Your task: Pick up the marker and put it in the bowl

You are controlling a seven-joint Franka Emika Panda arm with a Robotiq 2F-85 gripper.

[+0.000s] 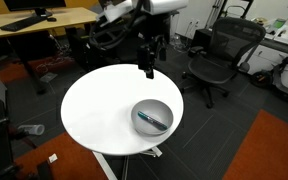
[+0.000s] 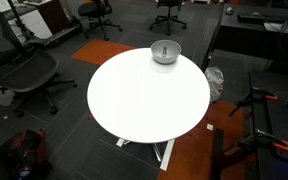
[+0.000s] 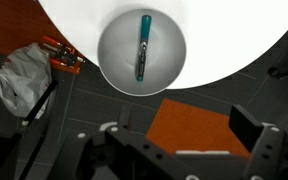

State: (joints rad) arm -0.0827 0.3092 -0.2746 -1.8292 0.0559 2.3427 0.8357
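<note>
The grey metallic bowl point(image 3: 112, 55) sits near the edge of the round white table point(image 3: 224, 40). The teal-blue marker point(image 3: 144, 45) lies inside the bowl, dark end down in the wrist view. The bowl also shows in both exterior views point(image 1: 142, 110) point(image 2: 165, 52), with the marker point(image 1: 155, 119) resting in it. My gripper point(image 1: 149, 69) hangs high above the table, roughly over the bowl. In the wrist view the gripper point(image 3: 184, 140) has its fingers spread wide with nothing between them. The arm is out of view in an exterior view showing the bowl at the far edge of the table point(image 2: 144, 100).
Black office chairs point(image 1: 219, 55) point(image 2: 24, 75) stand around the table. A wooden desk point(image 1: 44, 20) is at the back. Orange carpet point(image 3: 194, 120) lies under the table edge. A crumpled grey bag point(image 3: 22, 80) and an orange tool point(image 3: 64, 55) are on the floor.
</note>
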